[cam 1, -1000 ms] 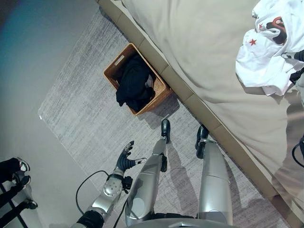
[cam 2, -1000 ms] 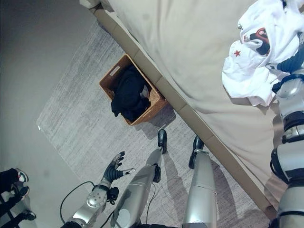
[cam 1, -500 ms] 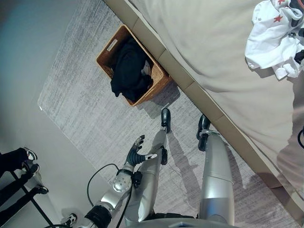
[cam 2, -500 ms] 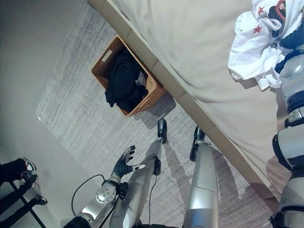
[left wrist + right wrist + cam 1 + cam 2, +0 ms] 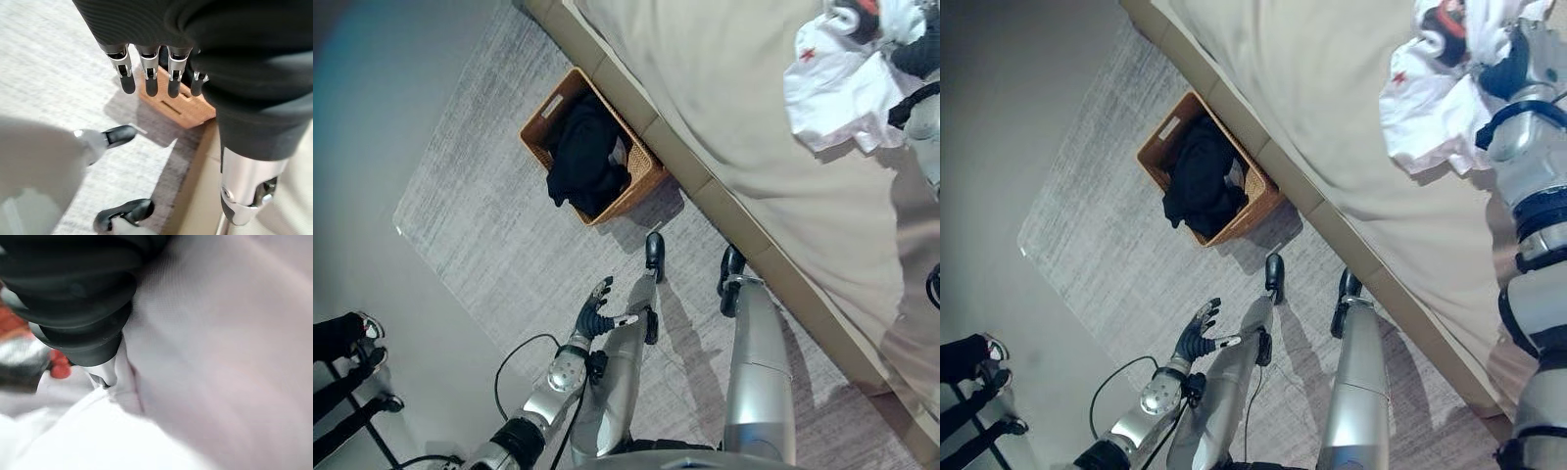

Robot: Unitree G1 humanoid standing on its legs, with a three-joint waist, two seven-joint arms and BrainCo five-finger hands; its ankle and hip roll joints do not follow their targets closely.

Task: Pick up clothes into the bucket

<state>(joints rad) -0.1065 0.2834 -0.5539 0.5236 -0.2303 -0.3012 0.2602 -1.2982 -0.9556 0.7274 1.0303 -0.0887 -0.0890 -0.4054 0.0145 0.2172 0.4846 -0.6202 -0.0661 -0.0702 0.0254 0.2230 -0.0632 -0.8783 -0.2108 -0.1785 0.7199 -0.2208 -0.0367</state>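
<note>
Holding the white garment [image 5: 1430, 98] bunched in the right hand [image 5: 1506, 73], far from the basket [image 5: 636, 181].
Slippage during carry was judged possible; the left hand [image 5: 594, 315] was relaxed and empty.

Beige bed [image 5: 724, 88] w/ white garment [image 5: 837, 83]; rug [image 5: 499, 245] w/ basket [image 5: 646, 181].

My two head cameras look steeply down from above, side by side, sharing the rug [image 5: 509, 245], the wicker basket [image 5: 646, 176] and the bed [image 5: 724, 88]. My left wrist camera looks along my fingers [image 5: 128, 78] toward that same basket [image 5: 188, 110]. My right wrist camera sits pressed against white cloth [image 5: 98, 435].
</note>
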